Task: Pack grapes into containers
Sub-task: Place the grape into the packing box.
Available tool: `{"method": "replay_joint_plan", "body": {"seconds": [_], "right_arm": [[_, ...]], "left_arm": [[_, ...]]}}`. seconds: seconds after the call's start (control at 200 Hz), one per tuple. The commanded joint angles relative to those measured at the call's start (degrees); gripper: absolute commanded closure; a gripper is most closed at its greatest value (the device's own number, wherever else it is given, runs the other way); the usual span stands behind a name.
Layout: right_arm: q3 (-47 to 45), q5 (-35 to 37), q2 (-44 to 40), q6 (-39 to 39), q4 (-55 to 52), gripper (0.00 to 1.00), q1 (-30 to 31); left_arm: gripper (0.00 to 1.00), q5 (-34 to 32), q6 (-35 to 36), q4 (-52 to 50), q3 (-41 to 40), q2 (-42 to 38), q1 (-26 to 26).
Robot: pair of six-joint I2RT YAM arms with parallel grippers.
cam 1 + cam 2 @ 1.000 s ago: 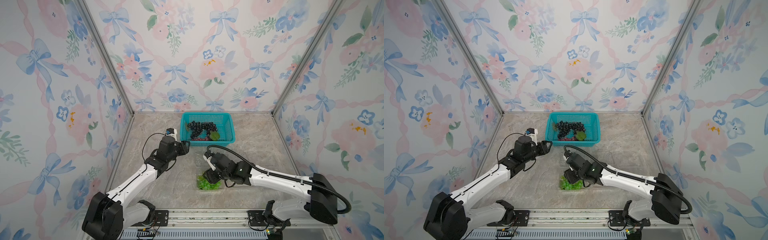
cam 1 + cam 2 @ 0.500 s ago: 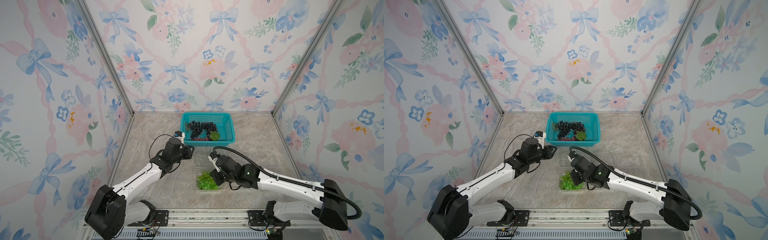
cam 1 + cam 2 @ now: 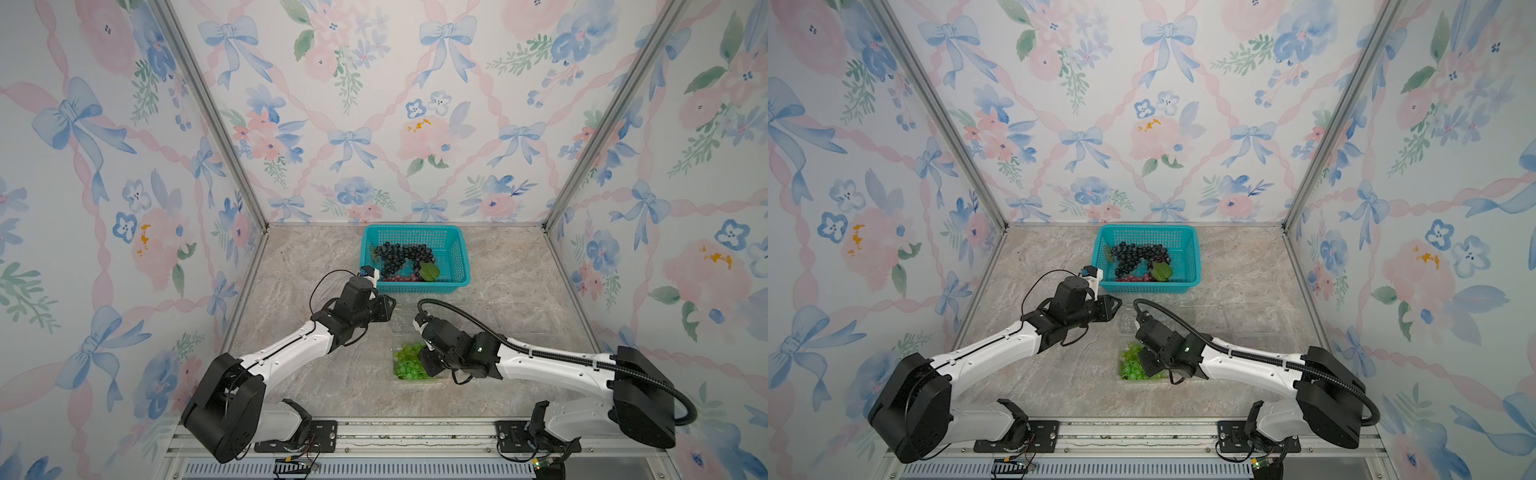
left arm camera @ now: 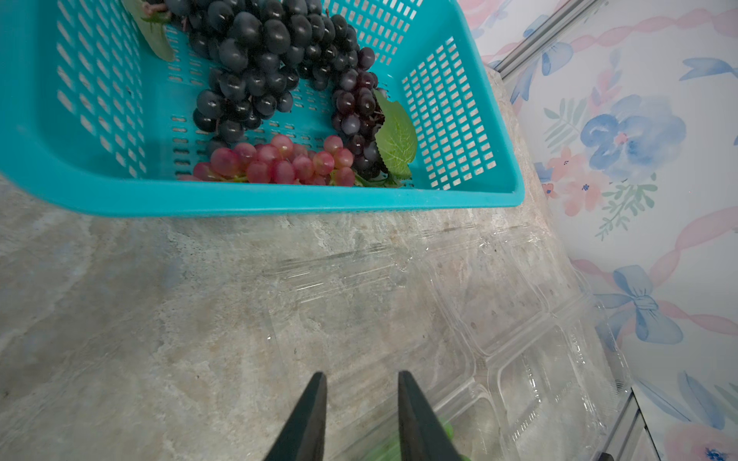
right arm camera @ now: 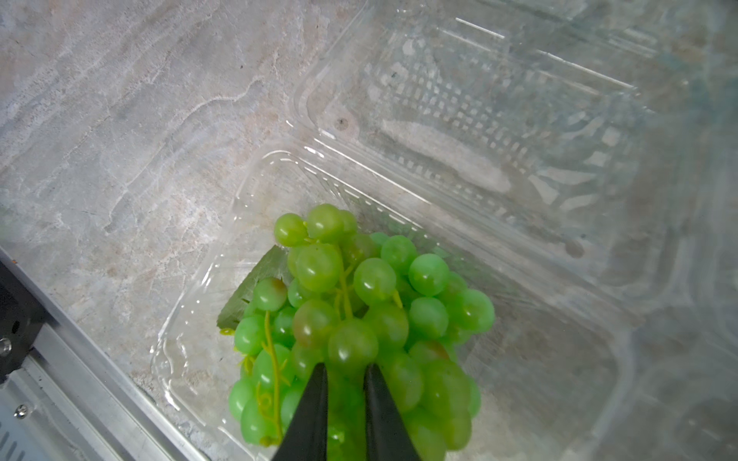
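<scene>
The green grapes point(image 3: 404, 366) are pinched inside a clear container point(image 3: 415, 382).
In both top views the left arm is stretched forward, left claw point(image 3: 388, 309) level; the right arm is folded inward, right claw point(image 3: 419, 360) tipped down. Left wrist view: a gap is seen between the jaws of the left claw point(image 4: 361, 375); any grip cannot be told. Right wrist view: the green grapes point(image 5: 339, 279) are clamped by the right claw point(image 5: 345, 369), the container point(image 5: 279, 183) lying beneath.

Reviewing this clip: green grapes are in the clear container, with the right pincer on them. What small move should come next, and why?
Probably open the right pincer and lift it clear. It pinches the green bunch, which already lies inside the clear container, and it hangs where the lid, lying open flat, must fold over. The left pincer, open and empty, is beside that lid.
</scene>
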Motion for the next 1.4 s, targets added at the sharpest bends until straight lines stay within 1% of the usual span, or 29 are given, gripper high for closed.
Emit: {"method": "replay_joint_plan", "body": {"seconds": [0.0, 0.145, 0.185, 0.305, 0.4, 0.635, 0.77, 0.82, 0.87, 0.915, 0.95, 0.97, 0.995, 1.06, 1.17, 1.21, 1.235, 1.255, 1.26, 1.27, 1.295, 1.345, 1.39], "right_arm": [[0.1, -2.3, 4.2, 1.2, -1.4, 0.82, 0.8], [1.8, -3.1, 5.7, 1.1, -0.5, 0.82, 0.9], [2.2, -3.7, 7.5, 1.0, -0.2, 0.82, 0.9], [3.0, -4.8, 8.6, 1.2, 1.1, 0.82, 1.0], [4.5, -5.1, 10.3, 0.9, 1.2, 0.82, 1.0], [8.2, -6.4, 13.7, -0.4, 1.4, 0.82, 1.0], [8.7, -8.1, 14.1, 0.0, 2.2, 0.82, 1.0], [8.4, -8.5, 13.1, 0.1, 1.9, 0.78, 1.0], [8.0, -9.0, 11.4, 0.0, 1.4, 0.73, 0.8], [7.0, -10.9, 9.1, -0.2, 2.0, 0.69, 0.3], [6.2, -11.8, 7.0, -0.2, 2.3, 0.59, -0.1], [5.7, -12.0, 6.4, 0.0, 2.4, 0.57, -0.4], [5.0, -12.7, 3.8, 0.3, 2.5, 0.55, -1.0], [4.1, -14.8, 1.4, 0.9, 2.3, 0.52, -2.8], [2.5, -16.0, -2.3, 1.3, 1.5, 0.51, -6.4], [1.9, -16.0, -3.2, 1.3, 1.2, 0.49, -7.9], [1.5, -16.0, -4.0, 1.0, 0.7, 0.46, -8.9], [1.3, -16.1, -4.4, 0.8, 0.5, 0.43, -10.0], [1.3, -16.1, -4.5, 0.8, 0.5, 0.4, -10.2], [1.2, -16.2, -4.6, 0.7, 0.3, 0.37, -10.4], [0.9, -16.7, -4.8, 0.4, 0.3, 0.32, -11.4], [0.3, -17.5, -4.8, 0.2, 0.5, 0.28, -13.8], [-0.1, -18.9, -4.2, 0.2, 1.0, 0.26, -16.0]], "left_arm": [[0.67, -1.0, 0.1, -0.4, 0.2, 0.3, -0.3], [0.65, -2.3, 0.2, -0.5, -0.6, -0.6, -0.3], [0.65, -2.5, 0.3, -0.5, -0.6, -0.5, -0.3], [0.65, -3.3, 0.6, -0.6, -0.3, -0.5, -0.1], [0.64, -3.5, 0.2, -0.6, -0.6, -0.7, 1.1], [0.58, -2.7, -1.0, -0.7, -1.5, -1.8, 4.1], [0.57, -3.2, -0.7, -0.8, -1.2, -1.9, 4.5], [0.57, -2.6, -0.7, -0.8, -0.9, -1.7, 4.4], [0.57, -2.2, -0.7, -0.8, -0.8, -1.9, 4.3], [0.57, -2.1, -0.5, -0.8, -1.0, -2.3, 4.3], [0.56, -2.2, -0.3, -0.8, -1.4, -2.7, 4.3], [0.56, -2.3, -0.2, -0.8, -1.5, -2.9, 4.2], [0.56, -2.3, 0.0, -0.8, -1.7, -3.1, 4.3], [0.56, -2.2, 0.5, -0.8, -2.1, -3.3, 4.2], [0.55, -1.0, 0.6, -0.8, -2.7, -2.9, 4.2], [0.55, -0.5, 0.5, -0.8, -2.7, -2.8, 4.2], [0.55, -0.3, 0.4, -0.8, -2.7, -2.7, 4.2], [0.54, 0.0, 0.4, -0.9, -4.6, -2.7, 4.2], [0.54, 0.0, 0.4, -0.8, -4.7, -2.8, 4.2], [0.54, 0.0, 0.4, -0.8, -4.9, -2.8, 4.2], [0.52, 0.1, 0.4, -0.8, -5.3, -2.8, 4.2], [0.47, 0.2, 0.4, -0.8, -5.9, -2.9, 4.1], [0.44, 0.4, 0.4, -0.8, -6.4, -2.9, 4.1]]}}
